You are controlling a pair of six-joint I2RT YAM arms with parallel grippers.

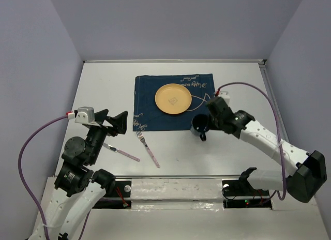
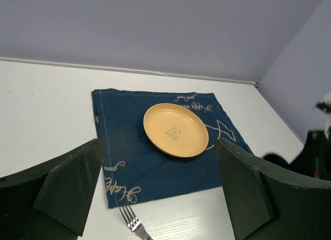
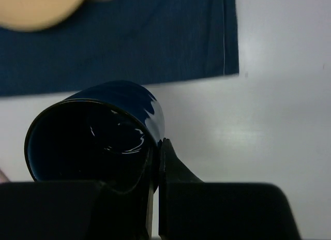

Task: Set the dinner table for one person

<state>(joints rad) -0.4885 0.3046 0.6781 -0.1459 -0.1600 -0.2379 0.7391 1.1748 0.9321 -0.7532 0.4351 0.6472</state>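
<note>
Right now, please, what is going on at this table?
The right pincer is shut on the rim of a glossy dark blue mug at the near right corner of a dark blue printed cloth, which lies on the white dinner table. A round yellow plate sits on the cloth. A metal fork and knife lie on the table nearer the arms. The left pincer is open, holding nothing.
</note>
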